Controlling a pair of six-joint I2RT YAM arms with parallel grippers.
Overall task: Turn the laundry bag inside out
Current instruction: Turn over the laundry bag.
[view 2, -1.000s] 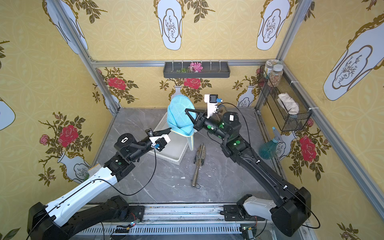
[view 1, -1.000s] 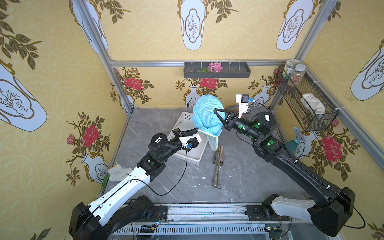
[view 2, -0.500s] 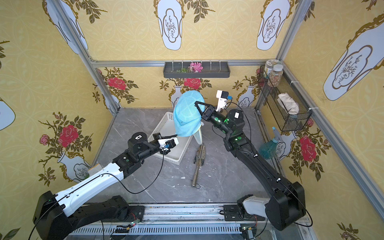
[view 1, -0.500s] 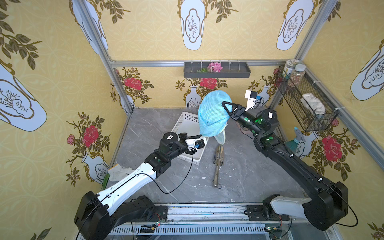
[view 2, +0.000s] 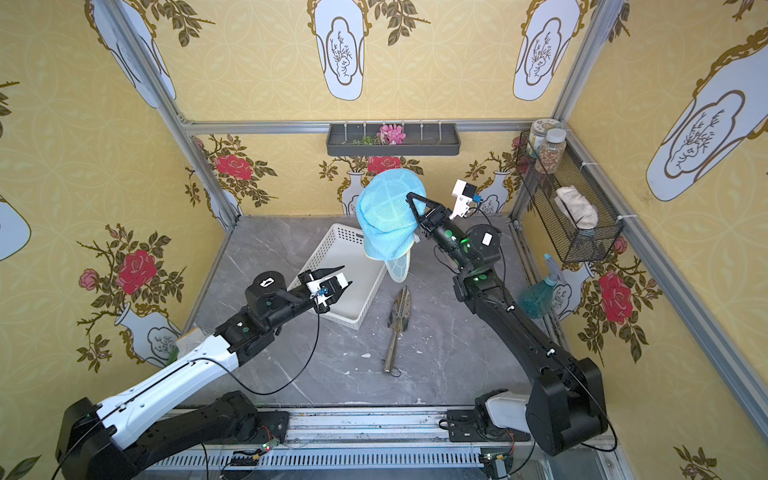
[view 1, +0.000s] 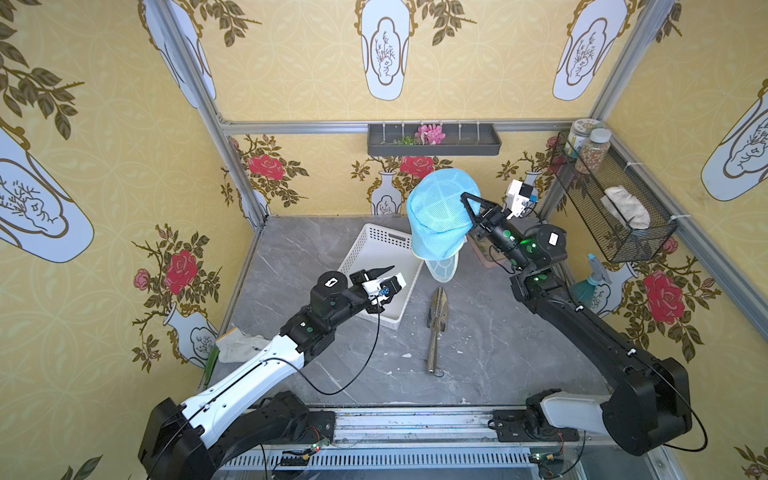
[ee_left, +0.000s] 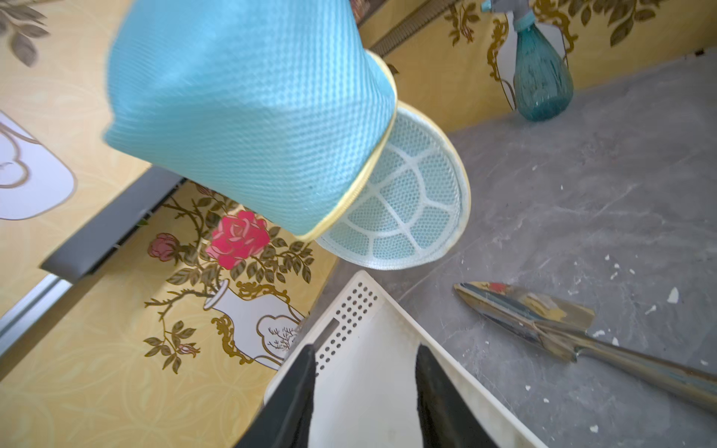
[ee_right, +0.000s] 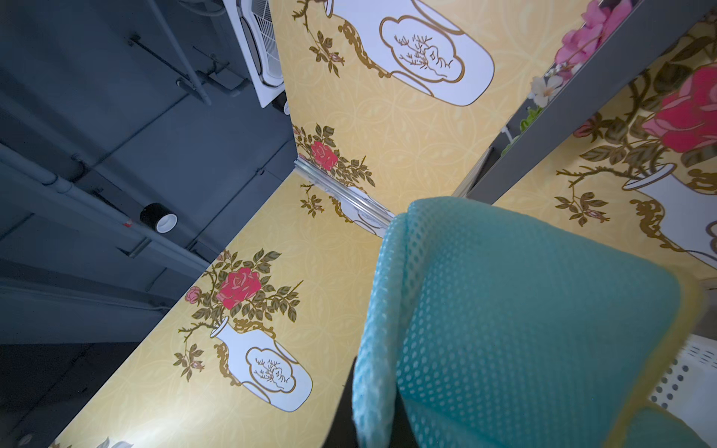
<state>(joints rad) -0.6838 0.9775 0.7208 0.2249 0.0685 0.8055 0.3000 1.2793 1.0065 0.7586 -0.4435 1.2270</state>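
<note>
So the laundry bag (view 1: 436,216) is hanging up in the air, upper centre of frame in both top views (view 2: 386,220), just past the far corner of the white basket (view 1: 384,237). Its long axis runs roughly top to bottom in the frame. The rounded closed end points up toward the back wall and the yellow-trimmed mouth points down at the floor. A round white-ribbed flap (view 1: 442,266) dangles below the mouth, and it's really clear in the left wrist view (ee_left: 407,201).

The right gripper (view 1: 465,199) comes in from the right side of the frame, clamped tight on a fold of the blue mesh near the top of the bag. In the right wrist view the mesh (ee_right: 523,329) fills the lower right.

The left gripper (view 1: 397,276) sits over the basket at mid frame with its jaws partway apart and nothing between them (ee_left: 364,353). It's well clear of the bag.

A metal trowel (view 1: 436,316) lies on the grey floor right of the basket.
</note>
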